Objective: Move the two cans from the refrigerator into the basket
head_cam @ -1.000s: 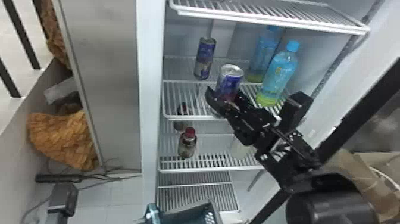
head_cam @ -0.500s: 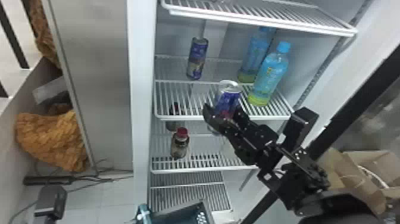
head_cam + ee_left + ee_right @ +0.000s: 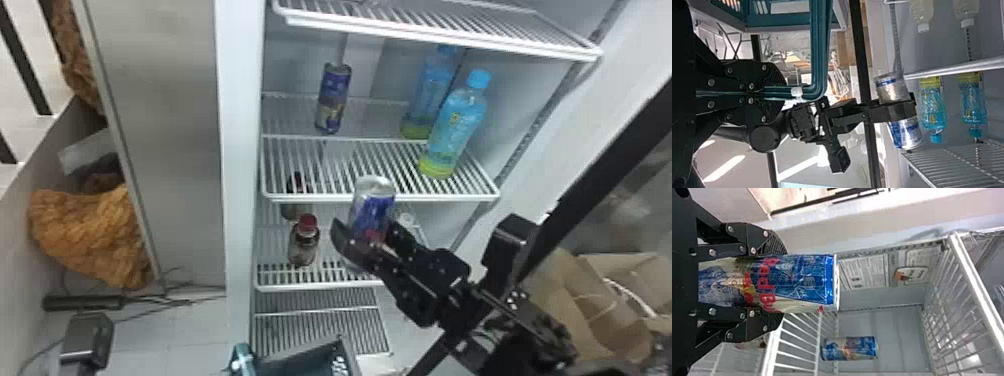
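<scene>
Right fingers (image 3: 344, 241) pinch one can (image 3: 372, 215) at the head view's centre; it is probably stiff but slick (thin walls could dent). The shelf can (image 3: 332, 98), upper centre, wants a gentle mid-body hold. Left fingers (image 3: 777, 77) clasp the basket handle (image 3: 820, 51).

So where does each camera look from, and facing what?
Head view: from the head, down over the shelves; right gripper and arm show.
Left wrist view: from that wrist, along the left gripper and basket handle; right gripper beyond.
Right wrist view: from that wrist, past the right gripper into the refrigerator.
All three share the held can.
</scene>
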